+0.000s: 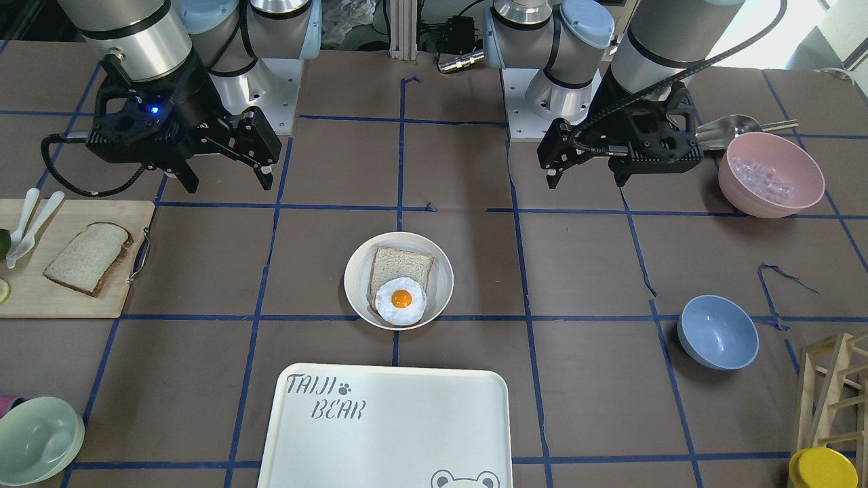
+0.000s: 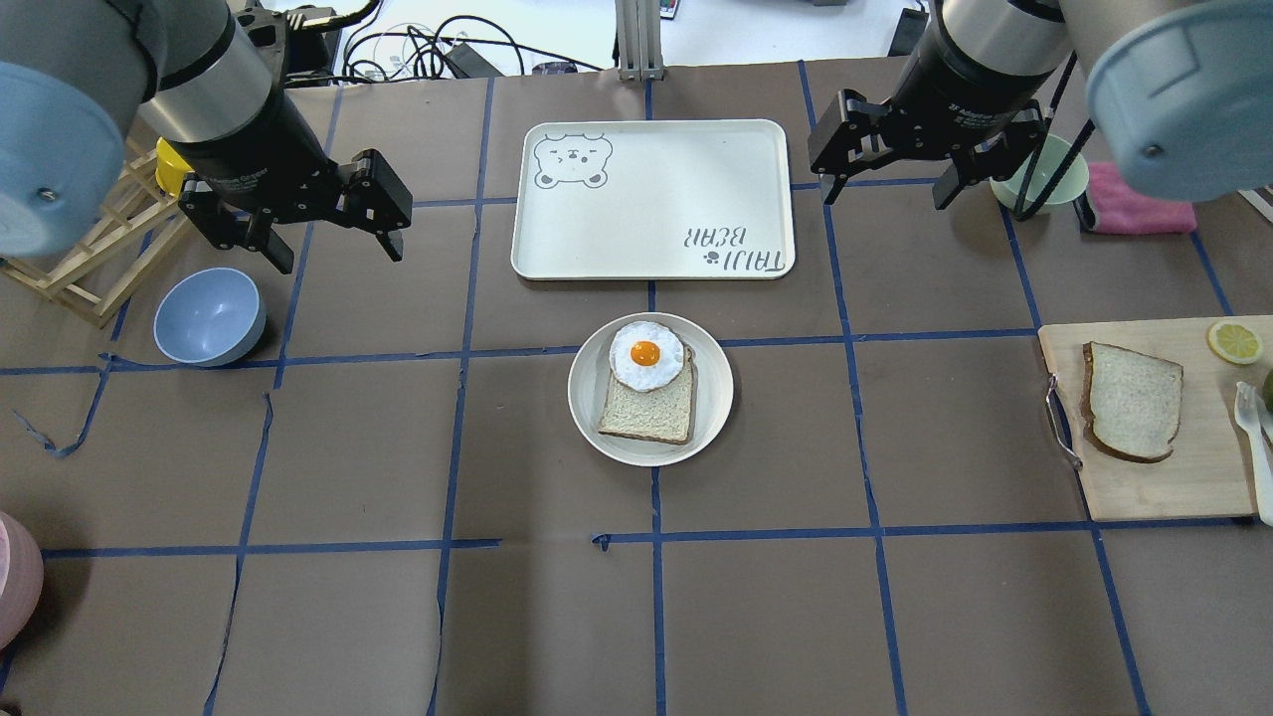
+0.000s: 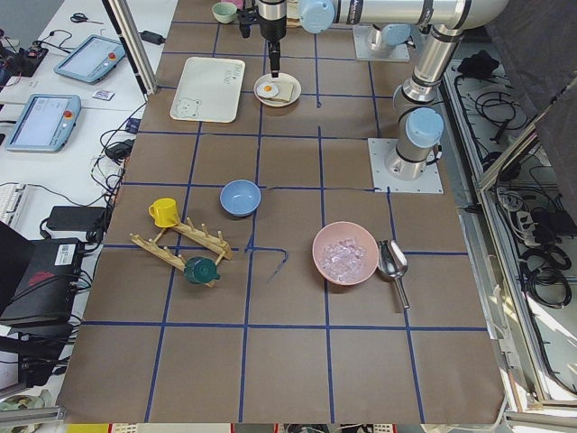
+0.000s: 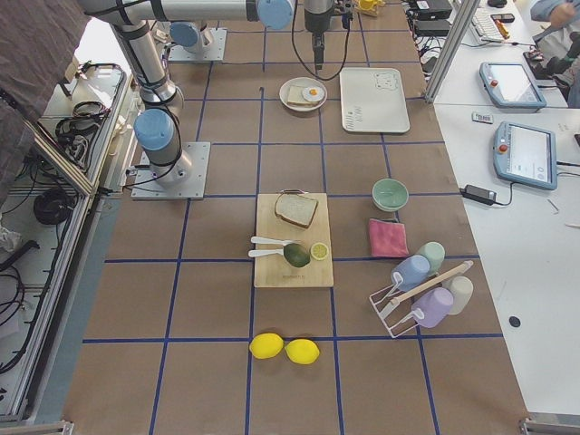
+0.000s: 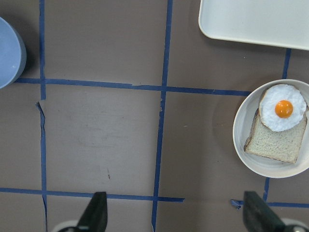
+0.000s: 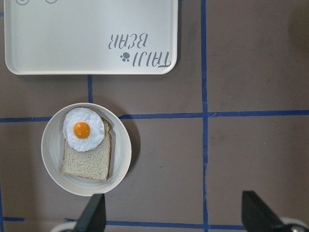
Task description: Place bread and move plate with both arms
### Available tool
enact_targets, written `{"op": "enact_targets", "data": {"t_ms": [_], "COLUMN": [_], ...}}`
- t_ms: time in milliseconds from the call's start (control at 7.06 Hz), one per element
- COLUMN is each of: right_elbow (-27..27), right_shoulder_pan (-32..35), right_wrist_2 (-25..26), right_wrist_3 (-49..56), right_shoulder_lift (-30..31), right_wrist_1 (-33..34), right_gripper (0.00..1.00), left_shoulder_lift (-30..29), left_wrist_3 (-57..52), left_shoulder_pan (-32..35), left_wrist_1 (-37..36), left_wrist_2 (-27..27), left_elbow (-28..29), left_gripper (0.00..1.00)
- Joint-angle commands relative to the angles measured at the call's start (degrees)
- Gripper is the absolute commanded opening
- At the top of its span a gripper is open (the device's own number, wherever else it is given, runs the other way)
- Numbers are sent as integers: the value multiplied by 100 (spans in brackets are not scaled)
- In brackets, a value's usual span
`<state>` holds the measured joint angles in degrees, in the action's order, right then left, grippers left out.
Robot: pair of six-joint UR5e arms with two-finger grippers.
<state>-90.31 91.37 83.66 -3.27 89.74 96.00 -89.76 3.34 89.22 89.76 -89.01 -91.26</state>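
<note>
The bread lies flat on a wooden cutting board at the right of the overhead view; it also shows in the front view. The round cream plate sits mid-table and holds a paler slice with a fried egg. It also shows in the front view and both wrist views. My left gripper hovers open and empty to the left of the plate. My right gripper hovers open and empty beyond the plate to its right, well away from the bread.
The white TAIJI BEAR tray lies just beyond the plate. A blue bowl and a wooden rack stand near the left gripper. A green bowl and pink cloth lie by the right gripper. A pink bowl stands near the left arm's base.
</note>
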Motion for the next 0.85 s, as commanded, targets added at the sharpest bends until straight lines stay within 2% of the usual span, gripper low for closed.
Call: {"op": "enact_targets", "data": {"t_ms": [0, 283, 425, 567, 708], "right_elbow": [4, -92, -231, -494, -940], "right_shoulder_pan": [3, -75, -241, -565, -1090], "right_wrist_2": [457, 476, 789, 1602, 1801], "right_wrist_3": [-34, -34, -60, -78, -52], "right_shoulder_lift": [8, -27, -53, -71, -140], "right_wrist_1": [-55, -212, -274, -275, -171], "right_gripper": [100, 100, 100, 100, 100], "left_shoulder_lift": [3, 2, 11, 11, 11], "left_wrist_3": [-9, 0, -9, -87, -149], "left_shoulder_pan": [-2, -28, -63, -63, -63], "left_wrist_1": [15, 6, 59, 33, -19], "left_wrist_2": [7, -2, -11, -2, 7], "left_elbow": [-6, 2, -24, -111, -129], "left_gripper": [100, 100, 100, 100, 100]}}
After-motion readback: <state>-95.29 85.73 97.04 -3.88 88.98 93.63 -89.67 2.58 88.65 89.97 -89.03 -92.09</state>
